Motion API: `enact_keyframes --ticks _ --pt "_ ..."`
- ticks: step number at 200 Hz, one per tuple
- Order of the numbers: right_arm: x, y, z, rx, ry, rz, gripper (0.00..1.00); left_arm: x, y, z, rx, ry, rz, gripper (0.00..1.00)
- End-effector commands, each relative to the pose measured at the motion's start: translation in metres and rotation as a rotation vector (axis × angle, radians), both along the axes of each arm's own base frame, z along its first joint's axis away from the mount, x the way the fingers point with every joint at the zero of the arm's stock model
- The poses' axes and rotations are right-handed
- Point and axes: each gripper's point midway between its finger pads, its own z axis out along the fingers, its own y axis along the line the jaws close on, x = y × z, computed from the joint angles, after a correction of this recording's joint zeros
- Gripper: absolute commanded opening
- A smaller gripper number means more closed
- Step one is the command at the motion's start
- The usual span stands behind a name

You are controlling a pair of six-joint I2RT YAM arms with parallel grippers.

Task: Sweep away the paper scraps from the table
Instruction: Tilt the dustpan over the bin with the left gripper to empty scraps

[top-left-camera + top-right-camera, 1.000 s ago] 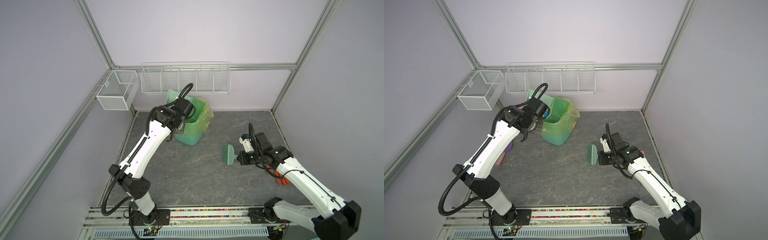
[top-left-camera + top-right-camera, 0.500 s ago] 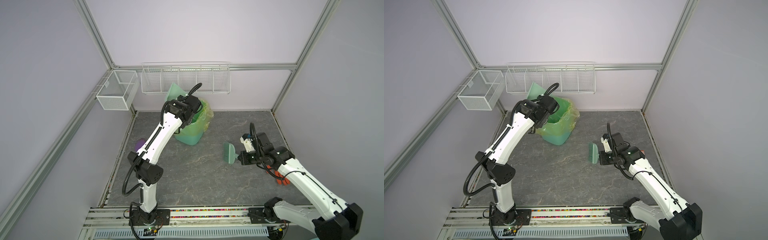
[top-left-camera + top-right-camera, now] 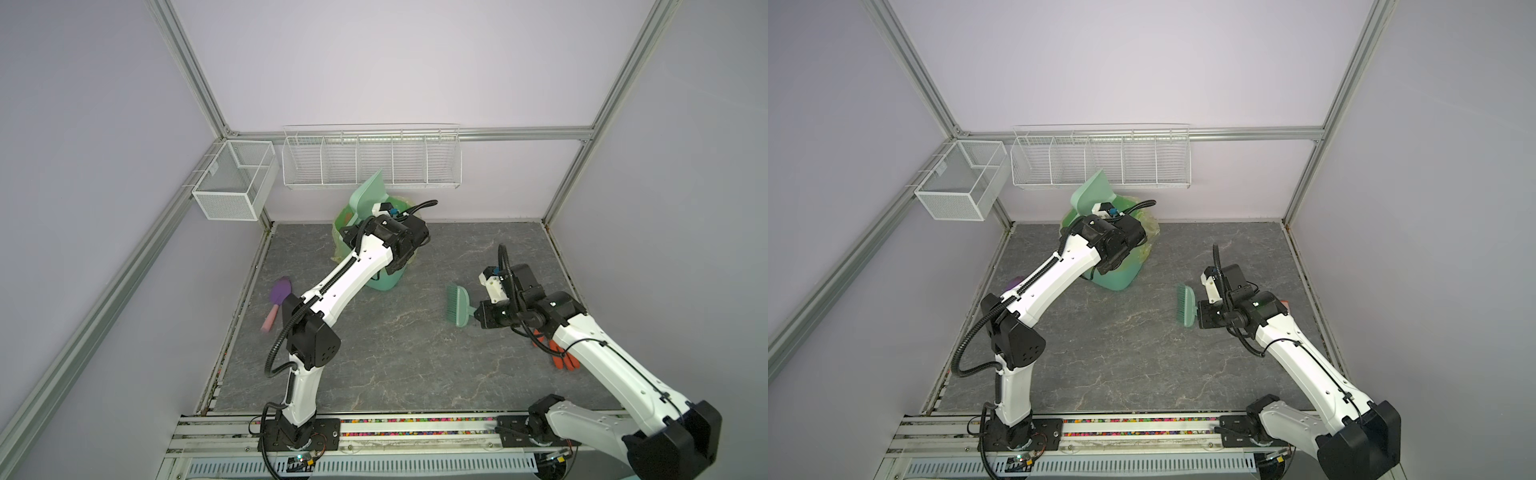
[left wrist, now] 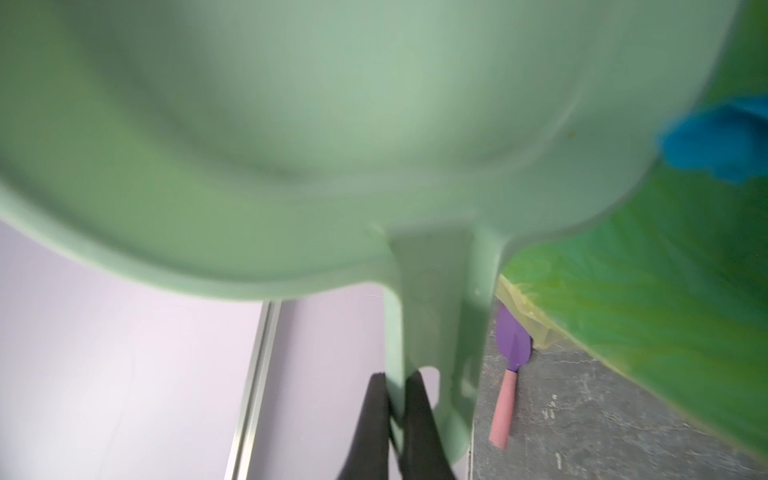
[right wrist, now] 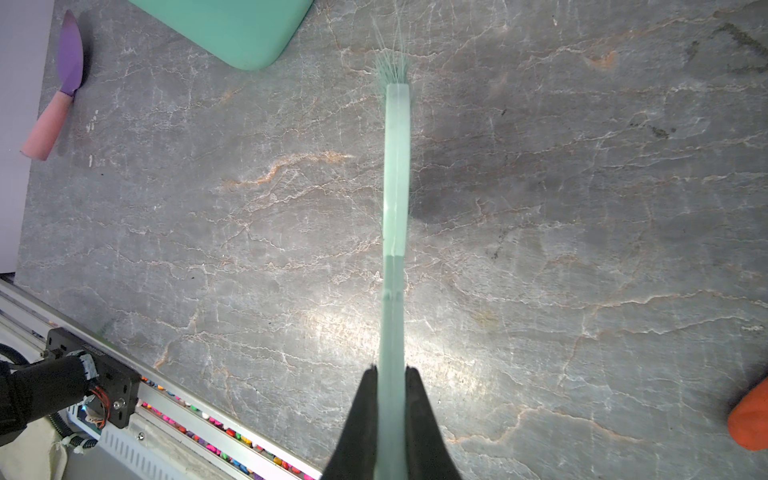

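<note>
Dustpan (image 3: 368, 194) clamped by left gripper (image 4: 397, 384), tipped over bin (image 3: 384, 283), seemingly for dumping paper scraps (image 4: 715, 141); brush (image 5: 397, 166) pinched by right gripper (image 5: 392, 374), held clear beside bin

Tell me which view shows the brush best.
Both top views: the brush shows broadside, head and bristles whole. The right wrist view sees it only edge-on, clamped in the right gripper. The left wrist view misses it.

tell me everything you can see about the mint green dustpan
The mint green plastic dustpan is a smooth wide scoop with a flat handle. The left claw is shut on that handle, holding it raised and tipped over the green lined bin. A blurred blue bit, probably a paper scrap, shows beside its edge.
</note>
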Motion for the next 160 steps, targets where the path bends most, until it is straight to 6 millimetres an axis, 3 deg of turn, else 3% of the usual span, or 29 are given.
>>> enact_keyframes --ticks 1,73,140,160 --pt "0.004 0.003 -0.003 0.011 -0.006 0.011 0.07 -0.009 0.012 0.01 0.119 0.032 0.006 0.0" --pt "0.003 0.0 0.0 0.011 -0.012 0.003 0.07 -0.011 0.013 -0.001 0.019 0.08 0.007 0.0" --pt "0.0 -0.002 0.007 0.013 -0.017 0.009 0.07 -0.03 0.008 0.006 -0.292 0.146 -0.033 0.0" --pt "0.002 -0.011 0.01 -0.021 -0.02 -0.006 0.07 -0.039 0.003 0.002 -0.402 0.189 -0.053 0.0"
